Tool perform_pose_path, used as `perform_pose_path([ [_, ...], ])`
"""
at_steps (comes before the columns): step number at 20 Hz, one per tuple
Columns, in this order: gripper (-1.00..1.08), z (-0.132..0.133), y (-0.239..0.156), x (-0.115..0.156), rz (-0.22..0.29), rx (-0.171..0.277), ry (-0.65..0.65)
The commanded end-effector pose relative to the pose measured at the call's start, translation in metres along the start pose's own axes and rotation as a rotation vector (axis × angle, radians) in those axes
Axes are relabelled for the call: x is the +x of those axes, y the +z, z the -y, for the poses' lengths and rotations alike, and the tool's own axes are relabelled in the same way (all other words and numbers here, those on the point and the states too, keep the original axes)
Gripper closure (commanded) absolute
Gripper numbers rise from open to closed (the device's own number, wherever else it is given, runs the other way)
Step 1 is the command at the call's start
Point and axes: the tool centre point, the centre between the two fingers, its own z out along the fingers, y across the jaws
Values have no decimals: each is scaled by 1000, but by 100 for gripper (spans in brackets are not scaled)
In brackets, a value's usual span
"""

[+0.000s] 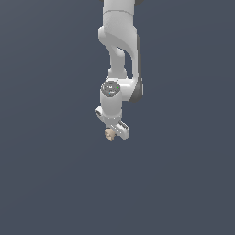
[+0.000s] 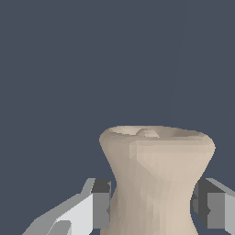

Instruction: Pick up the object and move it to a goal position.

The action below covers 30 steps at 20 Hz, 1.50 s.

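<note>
Wrist view, nearest first: the jaws sit on both sides of the object (image 2: 156,183), at its narrow waist. Dark pads (image 2: 102,202) sit close to the beige surface on each side, a thin gap visible. Object is spool-shaped with a flared end facing away from the camera and a shallow dip in that end face. Beyond it, only flat grey-blue background.

Exterior view: the gripper (image 1: 115,132) hangs at the end of the white arm (image 1: 118,55), which comes down from the top edge of the picture. The object (image 1: 109,134) shows as a small tan piece at the jaw tips, on the exterior view's left of the gripper. No worktop edge or corner can be made out, so its place over the worktop cannot be told.
</note>
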Motion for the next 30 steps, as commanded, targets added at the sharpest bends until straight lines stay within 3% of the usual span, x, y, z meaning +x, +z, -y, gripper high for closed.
perform_pose_path([
  [1,108,0,1,0,0,0,1],
  [16,108,6,-18,-5,0,1,0],
  [23,108,20,-66,-16,0,0,1],
  [30,108,42,-137,-32,-2,-1,2],
])
